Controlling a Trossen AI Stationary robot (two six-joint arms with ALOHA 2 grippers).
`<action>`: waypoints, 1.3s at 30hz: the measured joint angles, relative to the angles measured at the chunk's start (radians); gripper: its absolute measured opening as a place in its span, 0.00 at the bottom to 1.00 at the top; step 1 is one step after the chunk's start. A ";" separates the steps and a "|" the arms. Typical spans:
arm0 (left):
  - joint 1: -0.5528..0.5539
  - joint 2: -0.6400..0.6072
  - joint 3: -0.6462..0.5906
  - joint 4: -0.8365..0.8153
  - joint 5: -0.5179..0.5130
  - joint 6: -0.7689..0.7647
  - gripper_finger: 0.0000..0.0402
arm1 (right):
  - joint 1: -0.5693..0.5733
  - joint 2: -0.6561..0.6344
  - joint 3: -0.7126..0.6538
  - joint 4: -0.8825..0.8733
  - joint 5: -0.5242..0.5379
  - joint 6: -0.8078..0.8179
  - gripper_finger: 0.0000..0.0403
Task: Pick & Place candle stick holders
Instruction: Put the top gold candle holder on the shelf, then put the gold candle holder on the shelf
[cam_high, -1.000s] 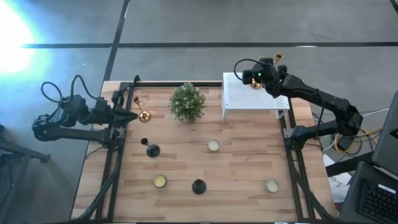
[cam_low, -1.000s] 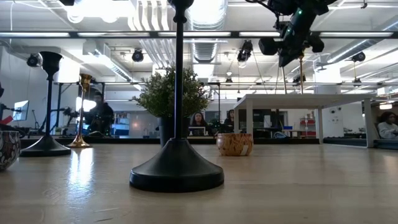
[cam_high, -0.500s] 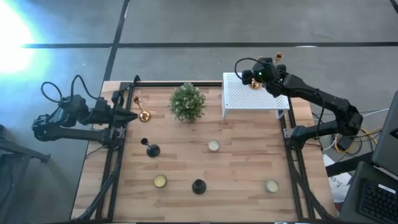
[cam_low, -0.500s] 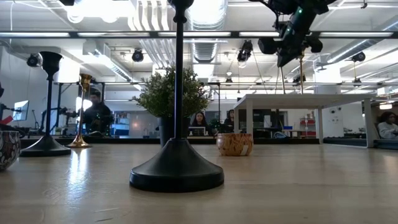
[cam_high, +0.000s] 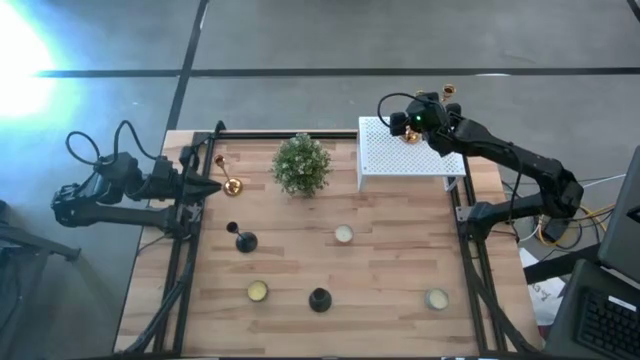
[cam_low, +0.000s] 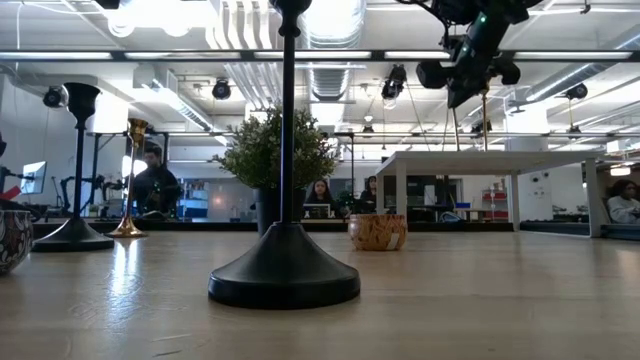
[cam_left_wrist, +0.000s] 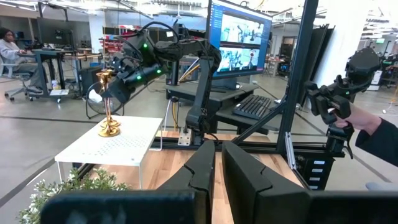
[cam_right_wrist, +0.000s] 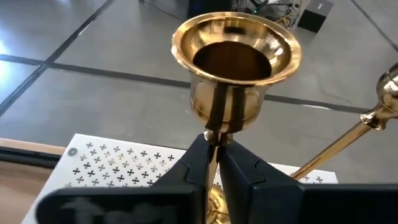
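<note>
You cannot see the top of the near black holder (cam_low: 284, 255) in the low view; its stem runs off the upper edge. The bowl (cam_low: 12, 240) at far left there is cut by the frame edge. In the right wrist view, the gold holder (cam_right_wrist: 236, 68) has its base mostly hidden behind the right gripper (cam_right_wrist: 214, 163), and a second gold stem (cam_right_wrist: 348, 140) to its right is cut by the edge. In the high view, the gold holder (cam_high: 410, 134) on the white box (cam_high: 400, 158) is largely covered by the arm. People beyond the table in the low view are too small to make out.
</note>
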 joint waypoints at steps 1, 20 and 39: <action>0.000 0.000 0.000 0.000 0.000 0.000 0.09 | -0.001 0.000 -0.001 -0.004 0.004 -0.001 0.09; 0.000 0.000 0.000 0.000 0.000 0.000 0.09 | 0.000 -0.028 -0.004 -0.017 -0.053 -0.003 0.61; 0.000 0.000 0.000 0.000 0.000 0.000 0.09 | 0.287 -0.249 -0.006 -0.291 -0.154 0.025 0.65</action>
